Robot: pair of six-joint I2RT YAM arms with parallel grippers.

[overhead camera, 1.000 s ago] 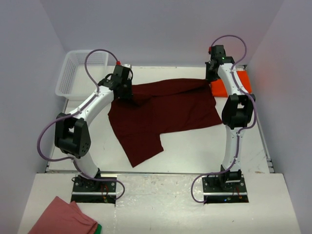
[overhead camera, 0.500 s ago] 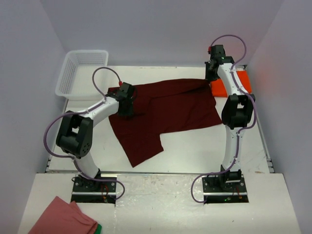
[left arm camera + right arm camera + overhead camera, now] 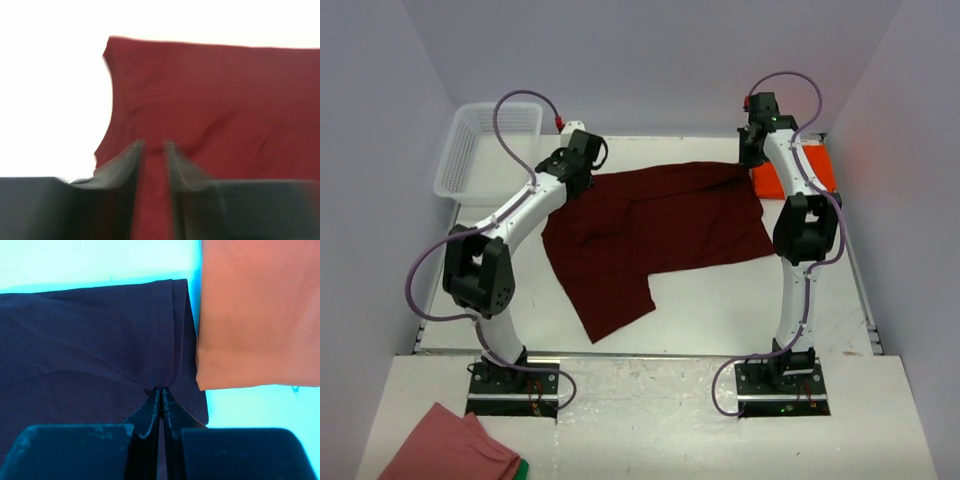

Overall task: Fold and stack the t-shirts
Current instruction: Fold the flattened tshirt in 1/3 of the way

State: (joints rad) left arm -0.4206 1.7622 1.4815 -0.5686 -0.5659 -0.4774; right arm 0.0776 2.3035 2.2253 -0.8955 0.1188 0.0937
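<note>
The dark maroon t-shirt [image 3: 665,225] lies spread over the middle of the table, one flap reaching toward the near edge. My left gripper [image 3: 584,176] hovers at its far-left corner. In the left wrist view that gripper [image 3: 153,145] is open, and maroon cloth [image 3: 215,90] shows through the gap between the fingers. My right gripper [image 3: 752,160] is at the shirt's far-right corner, and the right wrist view shows it [image 3: 161,389] shut on the shirt's hem [image 3: 90,340]. The folded orange-red t-shirt [image 3: 802,172] [image 3: 250,315] lies just right of that corner, partly behind the right arm.
A white mesh basket [image 3: 485,145] stands at the back left corner. A salmon-pink cloth with a green edge [image 3: 450,450] lies on the front ledge, left of the left arm's base. Walls close in the table on three sides.
The left gripper opened and let go of the shirt's left edge. It swung toward me, then back out to the far-left corner. The right arm has not moved.
</note>
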